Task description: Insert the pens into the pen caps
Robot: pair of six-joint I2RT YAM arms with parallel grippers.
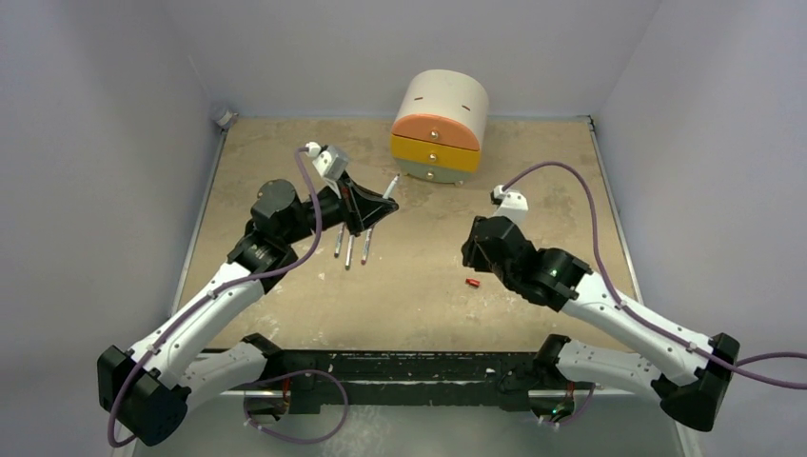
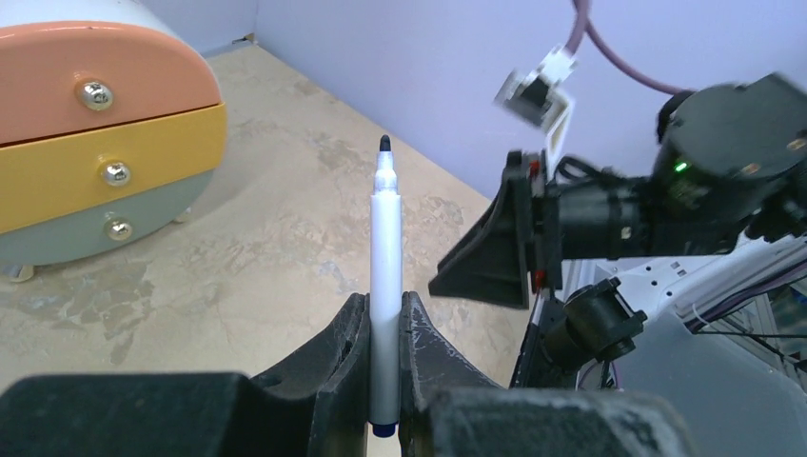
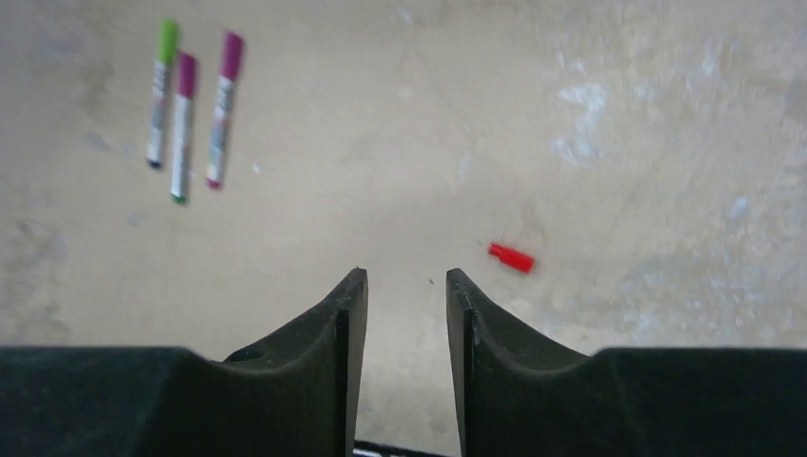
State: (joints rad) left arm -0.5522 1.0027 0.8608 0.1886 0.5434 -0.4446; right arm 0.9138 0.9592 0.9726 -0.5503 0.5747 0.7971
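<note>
Left gripper [image 2: 384, 305] clamps pen [image 2: 386, 219], bare tip out for capping; right gripper [image 3: 405, 281], jaws apart, faces red cap [image 3: 511, 257] mid-frame.

Three pens [image 1: 350, 249] side by side, red cap [image 1: 472, 283] well apart

The upright pen [image 2: 385, 276] is showing a white body and a black tip. The loose cap [image 3: 511, 257] is looking bright red on the blotchy tan table [image 3: 619, 143]. The little drawers [image 1: 436, 143] are showing orange, yellow and pale green fronts.

High rear overview, close wrist views; red cap [image 1: 472, 283] in two.
</note>
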